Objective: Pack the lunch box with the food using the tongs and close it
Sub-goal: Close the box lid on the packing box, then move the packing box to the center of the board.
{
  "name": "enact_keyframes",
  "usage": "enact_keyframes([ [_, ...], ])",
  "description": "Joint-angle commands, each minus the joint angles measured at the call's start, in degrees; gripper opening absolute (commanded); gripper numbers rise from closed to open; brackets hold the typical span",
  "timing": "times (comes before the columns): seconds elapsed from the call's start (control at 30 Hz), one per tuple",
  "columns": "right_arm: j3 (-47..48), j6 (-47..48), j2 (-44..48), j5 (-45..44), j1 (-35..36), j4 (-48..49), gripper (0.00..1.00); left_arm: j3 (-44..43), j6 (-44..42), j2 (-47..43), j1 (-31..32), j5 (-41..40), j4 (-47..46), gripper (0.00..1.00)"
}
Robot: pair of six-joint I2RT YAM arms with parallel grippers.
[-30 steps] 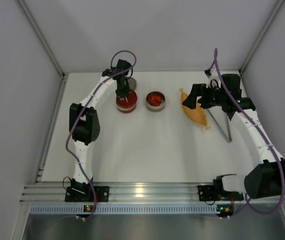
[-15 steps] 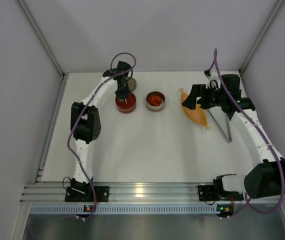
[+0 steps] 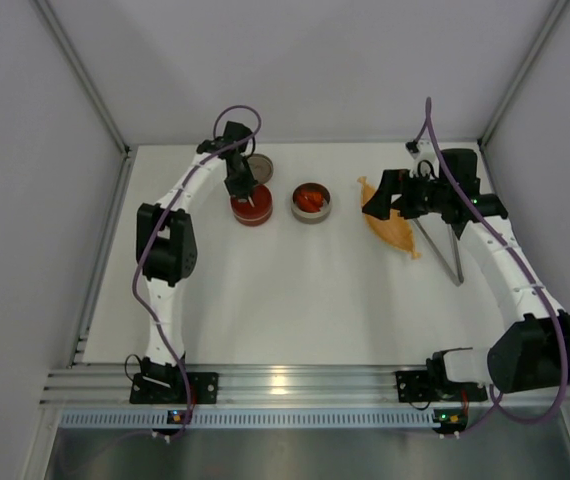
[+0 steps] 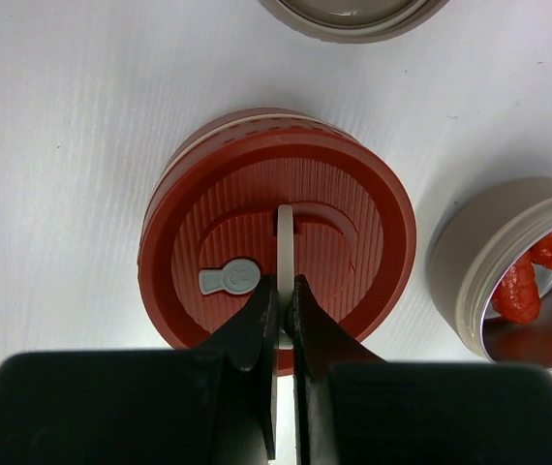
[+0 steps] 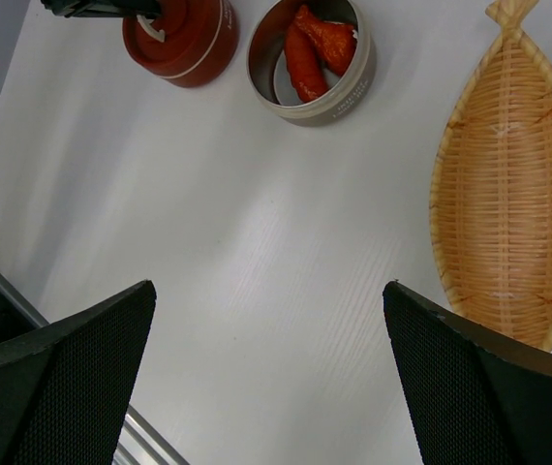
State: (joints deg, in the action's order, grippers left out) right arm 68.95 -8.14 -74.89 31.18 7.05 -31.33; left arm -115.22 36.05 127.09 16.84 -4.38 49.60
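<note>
Shifting slightly leftward since a second ago, the left gripper (image 4: 281, 293) hangs over the red-lidded tin (image 3: 252, 208), and the grey round piece (image 3: 261, 167) behind it shows more fully than before; the right arm and the things on the table (image 3: 265, 290) lie as they did; the left gripper's fingers are pressed together on the white loop (image 4: 285, 242) that stands up from the red lid (image 4: 353, 232); the right gripper (image 5: 266, 291) is spread wide and holds nothing, above the table near the woven orange fish-shaped dish (image 5: 508, 194); counted: one red-lidded tin, one open steel tin (image 5: 353, 82), one grey round piece that may be a lid or a tin, one dish, one pair of tongs (image 3: 436, 252); the red food pieces (image 5: 322, 41), at least two, lie inside the open steel tin, just beside the red-lidded one; the tongs lie flat on the table just right of the dish, untouched, beneath the right arm.
</note>
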Motion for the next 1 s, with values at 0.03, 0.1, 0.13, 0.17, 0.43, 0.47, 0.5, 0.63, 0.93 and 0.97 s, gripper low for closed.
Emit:
enact_keyframes([
  [0.03,0.2,-0.6,-0.3,1.3,-0.5,0.8,0.99,2.8,1.1,-2.6,-0.5,1.0,-2.7,0.0],
  [0.1,0.4,-0.6,-0.3,1.3,-0.5,0.7,0.99,3.1,1.0,-3.3,-0.5,0.5,-2.9,0.0],
  [0.13,0.4,-0.5,-0.3,1.4,-0.5,0.8,0.99,3.4,0.9,-3.4,-0.6,0.3,-3.0,0.0],
  [0.17,0.4,-0.6,-0.3,1.4,-0.5,0.8,1.0,3.7,0.5,-3.8,-0.6,0.0,-3.2,0.0],
  [0.43,0.1,-0.3,-0.3,2.0,-0.5,0.8,0.99,12.5,-3.4,-6.2,-0.3,-0.9,-6.2,0.0],
  [0.47,0.2,0.0,-0.2,2.0,-0.5,0.7,0.99,15.4,-5.4,-6.6,-0.3,0.2,-7.5,0.0],
  [0.5,0.3,0.1,-0.2,2.0,-0.6,0.6,0.99,16.9,-8.0,-7.0,-0.2,1.6,-8.6,0.0],
  [0.63,0.6,1.1,-0.3,2.6,-0.5,-0.2,0.99,23.4,-22.5,-10.8,-0.4,10.7,-13.2,0.0],
  [0.93,1.9,3.0,-1.9,4.9,-0.6,-1.8,0.99,20.7,-55.9,-8.3,-2.4,29.0,4.1,0.0],
  [0.97,2.0,3.1,-2.0,4.9,-0.5,-1.9,0.99,20.2,-60.0,-7.7,-2.7,29.0,6.8,0.0],
])
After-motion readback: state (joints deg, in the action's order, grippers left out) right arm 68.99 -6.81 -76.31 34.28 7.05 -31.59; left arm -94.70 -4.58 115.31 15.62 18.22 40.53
